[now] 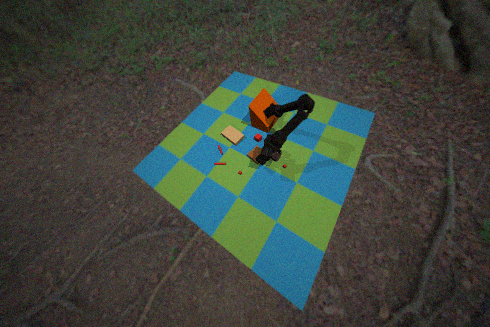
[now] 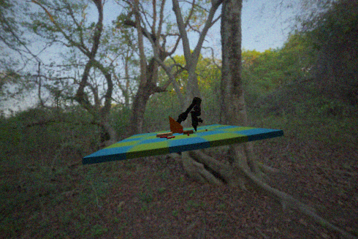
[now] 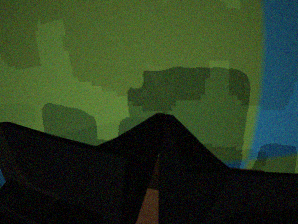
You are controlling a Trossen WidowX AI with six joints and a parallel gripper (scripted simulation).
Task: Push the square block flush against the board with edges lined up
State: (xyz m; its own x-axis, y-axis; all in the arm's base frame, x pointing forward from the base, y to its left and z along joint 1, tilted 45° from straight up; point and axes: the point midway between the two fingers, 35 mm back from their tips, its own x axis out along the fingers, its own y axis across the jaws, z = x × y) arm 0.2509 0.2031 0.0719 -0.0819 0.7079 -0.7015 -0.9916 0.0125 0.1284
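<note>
A light tan board (image 1: 232, 134) (image 2: 164, 135) lies flat left of the arm in the top view. A smaller brown block (image 1: 254, 154) (image 2: 188, 131) lies flat to its lower right, with a clear gap between them. A strip of brown (image 3: 149, 206) shows between the dark fingers in the wrist view. My gripper (image 1: 261, 162) (image 2: 195, 130) (image 3: 164, 121) is shut and empty, pointing down low at the block's right side. It hides part of the block. Whether the fingers touch the block cannot be told.
An orange wedge (image 1: 262, 108) (image 2: 175, 125) stands behind the block. A red cube (image 1: 257, 137) lies between wedge and block. Two red sticks (image 1: 220, 149) (image 1: 220, 163) lie in front of the board. Small red pieces (image 1: 240, 173) (image 1: 285, 166) lie on either side of the gripper.
</note>
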